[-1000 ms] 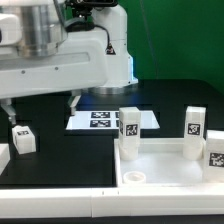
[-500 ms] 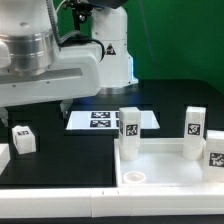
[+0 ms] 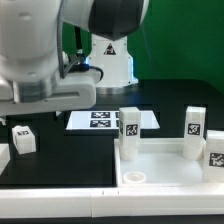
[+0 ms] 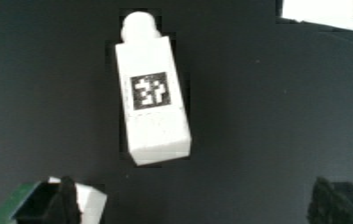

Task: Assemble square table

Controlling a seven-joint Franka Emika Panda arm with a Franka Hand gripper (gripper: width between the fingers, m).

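Black tabletop, wrist view alone — loose leg [image 4: 153,95], open end effector [image 4: 199,205] fingertips.

1. In the exterior view the arm [image 3: 60,50] fills the upper part, blurred, and we cannot see its gripper.
2. The leg [image 3: 22,139] at that view's left sits clear of the arm's shadow.
3. The square table [image 3: 165,165] is cut off at the exterior view's right edge.
4. In the wrist view only dark fingertips [image 4: 48,202] show, cut off by the edge.

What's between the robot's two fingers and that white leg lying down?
In the wrist view, bare black table and a white block's corner separate the open gripper from the lying leg.
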